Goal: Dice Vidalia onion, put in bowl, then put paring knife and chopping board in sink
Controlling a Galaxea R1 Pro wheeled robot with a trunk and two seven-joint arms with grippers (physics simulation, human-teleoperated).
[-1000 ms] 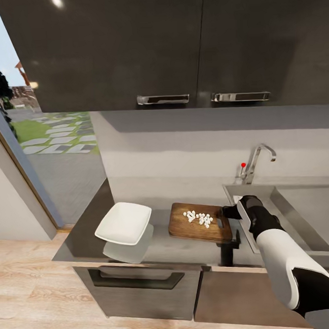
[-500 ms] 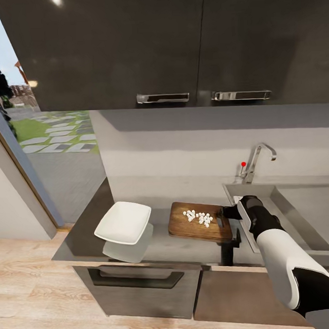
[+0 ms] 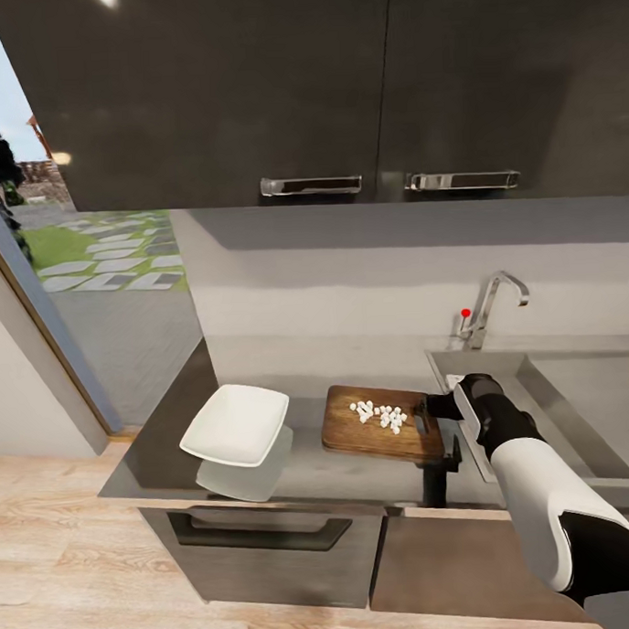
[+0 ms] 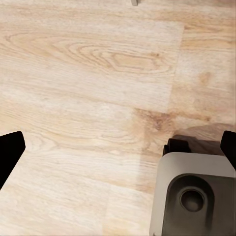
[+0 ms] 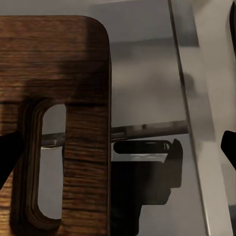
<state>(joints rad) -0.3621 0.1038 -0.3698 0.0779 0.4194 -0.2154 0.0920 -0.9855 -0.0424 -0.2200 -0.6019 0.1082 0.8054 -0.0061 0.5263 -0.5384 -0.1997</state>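
Chopping board [image 3: 382,427]: on the tabletop [image 3: 155,445], diced onion [image 3: 379,416] on top.
Bowl [image 3: 235,425]: at board's 9 o'clock, empty.
Sink [image 3: 584,412]: at 3 o'clock.
Right claw [image 3: 435,406]: at board's handle end, grip unclear.
Left claw [image 4: 118,147]: released, over wood floor [image 4: 88,73].

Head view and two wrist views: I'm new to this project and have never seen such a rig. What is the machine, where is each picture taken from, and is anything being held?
This is a simulated two-armed robot at a kitchen countertop. The head view looks down from its head. It shows a white bowl, a chopping board carrying diced onion, and the sink. The right arm reaches to the board's handle end. The right wrist view looks along that arm's jaws: they stand wide open with the board's handle hole between them, and they hold nothing. The left wrist view faces the wooden floor, and its jaws are open too.
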